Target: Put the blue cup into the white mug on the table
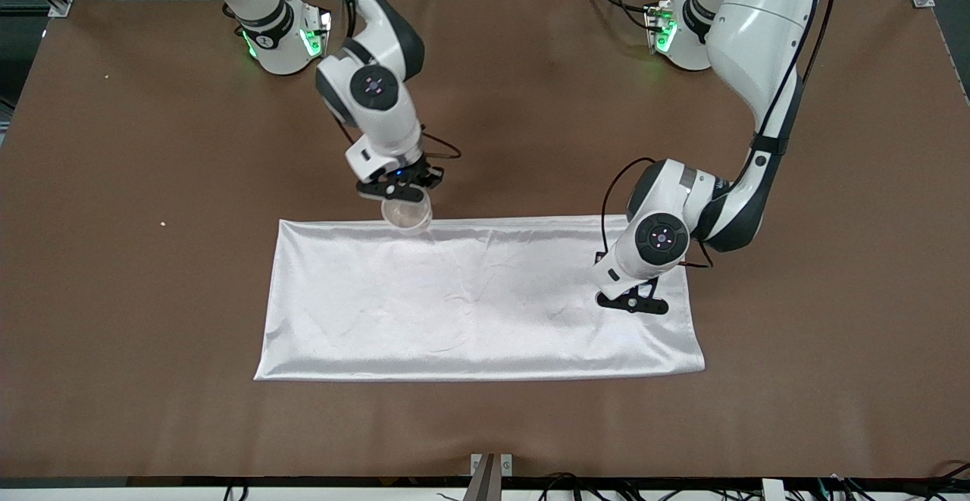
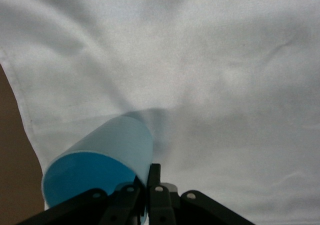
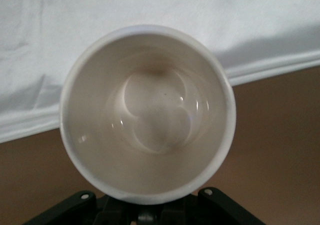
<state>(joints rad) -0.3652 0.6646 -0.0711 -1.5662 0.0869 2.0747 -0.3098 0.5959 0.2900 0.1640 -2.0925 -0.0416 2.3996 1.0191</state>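
1. Two arms are out over the white satin cloth (image 1: 477, 296), which lies flat in the middle of the tabletop (image 1: 151, 296). Loads of bare brown all around the cloth, so plenty of open room toward both ends and along the edge nearest the front camera.
2. Right gripper (image 1: 400, 192) hangs over the cloth's edge that's farthest from the front camera, jaws clenched on the white mug (image 1: 407, 214). The right wrist view looks straight down into the mug (image 3: 147, 115), with the cloth hem and brown tabletop (image 3: 280, 150) showing underneath.
3. Left gripper (image 1: 633, 304) is low over the cloth toward the left arm's end, jaws clamped on the blue cup (image 2: 100, 165). In the front view the arm hides the cup completely.
4. Looks-wise: the cup has a bright blue inside, a paler blue outer wall, and is tilted so its mouth faces the wrist camera. The mug is off-white with a glossy cream inside and a round rim, held upright with its mouth up.
5. Cloth is shiny and a bit wrinkled. The arm bases sit along the tabletop's top edge with green lights on.
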